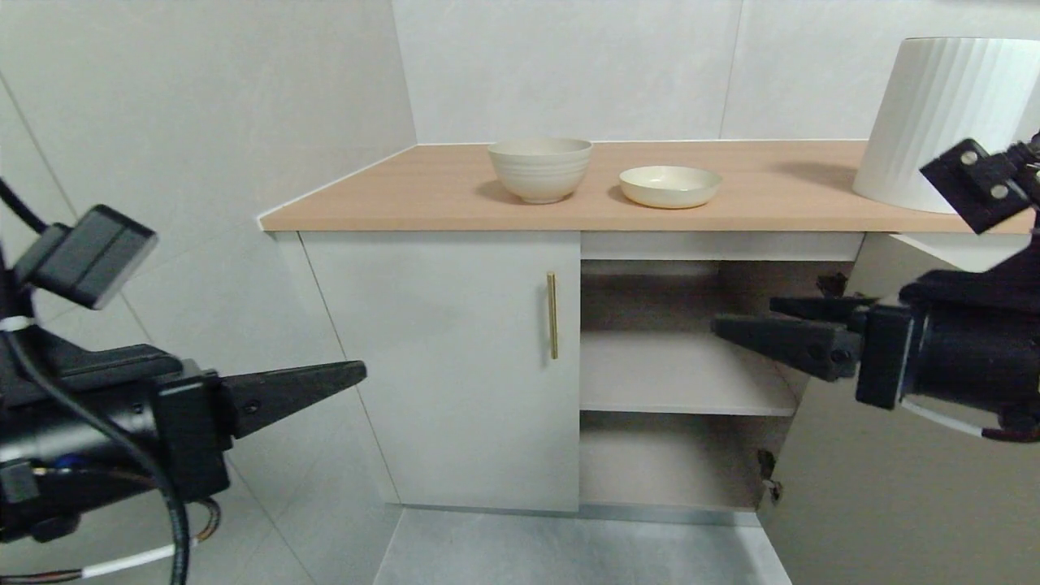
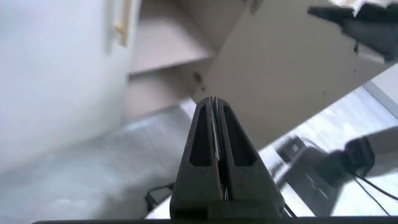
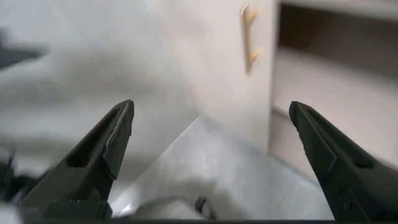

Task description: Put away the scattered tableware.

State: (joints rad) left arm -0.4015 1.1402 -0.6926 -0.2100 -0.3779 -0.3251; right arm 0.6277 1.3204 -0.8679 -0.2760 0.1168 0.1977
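Deep bowl [image 1: 540, 168] and shallow dish [image 1: 670, 185] both sit on top of the cabinet [image 1: 422, 191], side by side but not touching, near its front edge. Neither is put away yet.

Cabinet's right door [image 1: 877, 487] is swung open. The left door [image 1: 455, 366] is shut, with its brass handle [image 1: 552, 315] untouched. The open half exposes a bare middle shelf [image 1: 674, 374], and I read that as the drop spot for the tableware.

Right gripper [image 1: 743, 315] hovers in front of the cabinet's open half at shelf height, fingers spread wide and empty. That suits a reach up to the dish, the nearer piece.

Left gripper [image 1: 357, 374] hangs low, off the cabinet's left side, fingers pressed together and holding nothing. My guess is it's on the move.

White ribbed tub [image 1: 951, 114] stands at the right end of the cabinet top, close above the right arm, so mind clearance when lifting.
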